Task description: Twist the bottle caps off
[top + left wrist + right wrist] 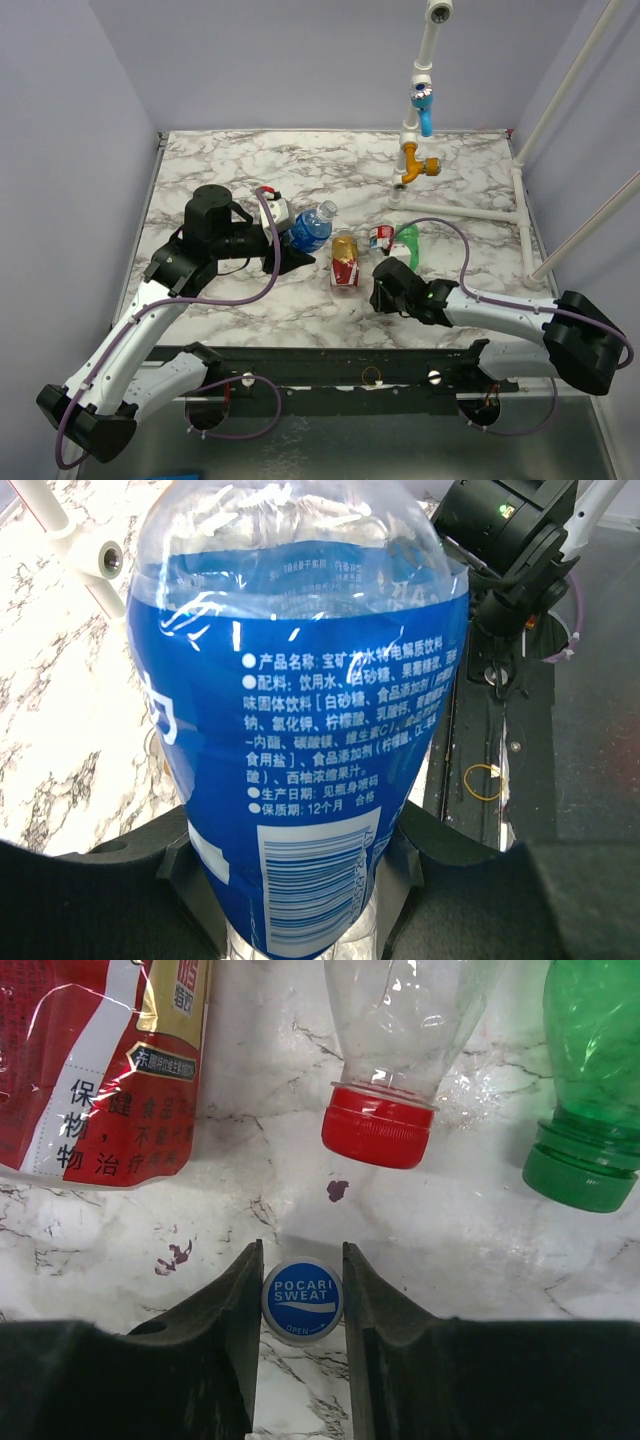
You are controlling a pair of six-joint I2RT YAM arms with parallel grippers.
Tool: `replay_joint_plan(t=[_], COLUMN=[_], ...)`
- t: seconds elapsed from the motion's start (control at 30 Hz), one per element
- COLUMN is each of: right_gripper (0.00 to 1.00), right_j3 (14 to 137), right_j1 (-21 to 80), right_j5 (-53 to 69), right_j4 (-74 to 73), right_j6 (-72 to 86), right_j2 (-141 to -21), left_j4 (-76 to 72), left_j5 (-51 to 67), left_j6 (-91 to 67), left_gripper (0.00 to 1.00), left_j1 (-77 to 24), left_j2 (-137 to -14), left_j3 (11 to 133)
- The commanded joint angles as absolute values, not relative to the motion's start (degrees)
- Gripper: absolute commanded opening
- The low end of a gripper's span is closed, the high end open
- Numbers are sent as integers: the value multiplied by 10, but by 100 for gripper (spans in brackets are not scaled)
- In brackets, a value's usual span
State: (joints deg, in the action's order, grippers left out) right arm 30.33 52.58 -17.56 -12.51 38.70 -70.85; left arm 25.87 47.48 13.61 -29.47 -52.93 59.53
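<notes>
From above and behind the arm bases we look down on the whole marble counter, from well back. On the left wrist we look along the left tool, so near that the blue-label bottle fills most of the frame. On the right wrist we look almost straight down past the right tool, close on the blue cap, red cap and green cap. Both wrist views share their bottles with the overhead view, where they look small.

Marble table with amber bottle, clear bottle, green bottle (all on their sides).
</notes>
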Motion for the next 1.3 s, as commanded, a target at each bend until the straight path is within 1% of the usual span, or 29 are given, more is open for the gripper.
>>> replay_joint_plan(t=[0.0, 0.03, 0.13, 0.23, 0.3, 0.4, 0.53, 0.6, 0.67, 0.73, 0.9, 1.1, 1.13, 1.2, 1.27], right_gripper=[36, 39, 56, 67, 70, 71, 79, 83, 88, 90, 92, 90, 88, 82, 68], right_j3=[302, 302, 305, 312, 325, 372, 462, 516, 570, 617, 693, 723, 724, 725, 724], right_j1=[539, 541, 544, 543, 543, 543, 543, 543, 543, 543, 543, 543, 543, 543, 543], right_j5=[-199, -196, -188, -185, -186, -176, -112, -71, -42, -21, 40, 75, 77, 76, 76], right_j4=[-121, -124, -137, -160, -181, -206, -183, -164, -152, -134, -69, -11, -6, -5, -5], right_j6=[423, 426, 435, 439, 432, 392, 320, 292, 273, 262, 243, 243, 244, 246, 248], right_j2=[-723, -723, -723, -705, -673, -599, -510, -498, -506, -528, -596, -655, -659, -667, -673], left_j4=[248, 247, 246, 247, 246, 246, 246, 246, 246, 246, 247, 247, 247, 246, 246], left_j5=[473, 474, 475, 475, 475, 474, 472, 474, 476, 478, 479, 478, 478, 476, 477], left_j6=[140, 140, 138, 136, 134, 132, 130, 128, 128, 129, 132, 131, 132, 133, 132], left_gripper=[14, 14, 14, 14, 14, 14, 14, 14, 14, 14, 14, 14, 14, 14, 14], left_j1=[-293, -294, -294, -294, -294, -294, -294, -294, -294, -294, -294, -294, -294, -294, -294], left_j2=[-531, -532, -533, -531, -529, -526, -523, -522, -521, -521, -520, -521, -522, -523, -524], left_j3=[600, 600, 603, 605, 605, 603, 602, 600, 599, 598, 599, 602, 602, 602, 602])
